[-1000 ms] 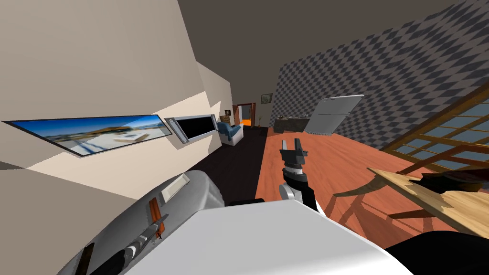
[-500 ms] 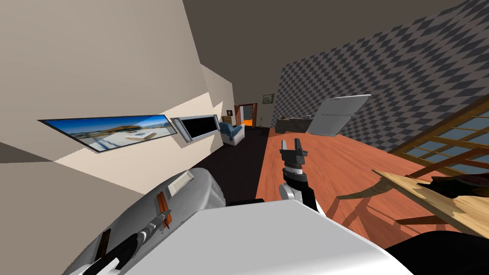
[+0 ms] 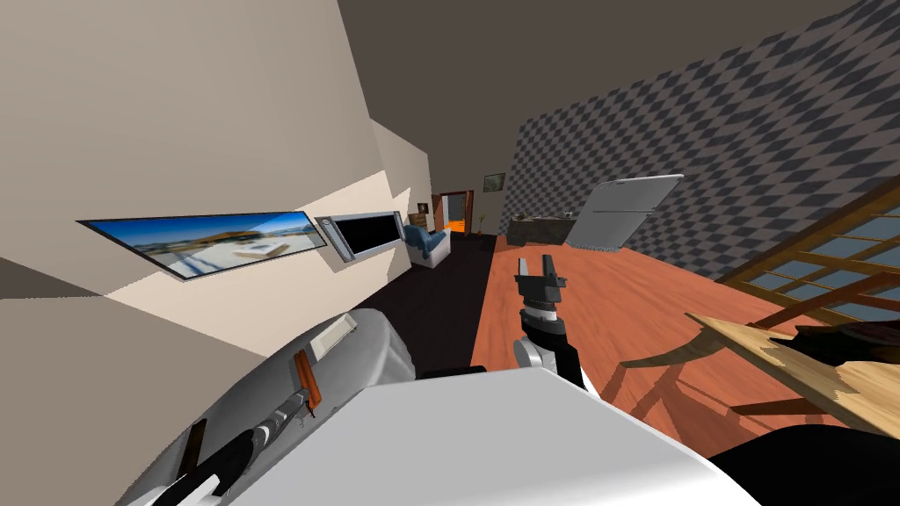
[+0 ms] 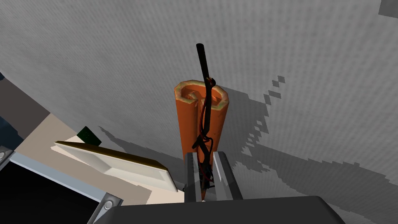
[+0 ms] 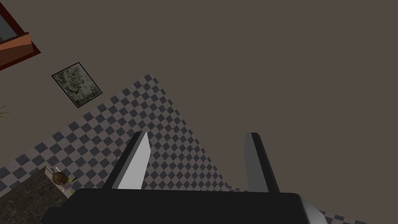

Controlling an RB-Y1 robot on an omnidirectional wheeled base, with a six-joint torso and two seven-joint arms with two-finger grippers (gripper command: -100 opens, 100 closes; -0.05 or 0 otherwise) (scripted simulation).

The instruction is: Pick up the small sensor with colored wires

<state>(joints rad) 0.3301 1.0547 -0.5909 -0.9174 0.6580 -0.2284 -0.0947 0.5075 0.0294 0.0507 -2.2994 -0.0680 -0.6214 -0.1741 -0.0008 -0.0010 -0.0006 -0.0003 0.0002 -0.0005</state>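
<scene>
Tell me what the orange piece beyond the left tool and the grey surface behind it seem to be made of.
Orange piece, beyond the left tool: probably matte moulded plastic, given its even colour and rounded hollow end. The dark sensor's wires: thin black and red strands, likely insulated cord. Grey surface: matte, finely speckled, no grain; painted or stone, I cannot tell.

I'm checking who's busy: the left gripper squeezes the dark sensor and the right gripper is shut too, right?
No: the right gripper is open, as the right wrist view shows. The left gripper does have its fingers around the dark sensor.
</scene>
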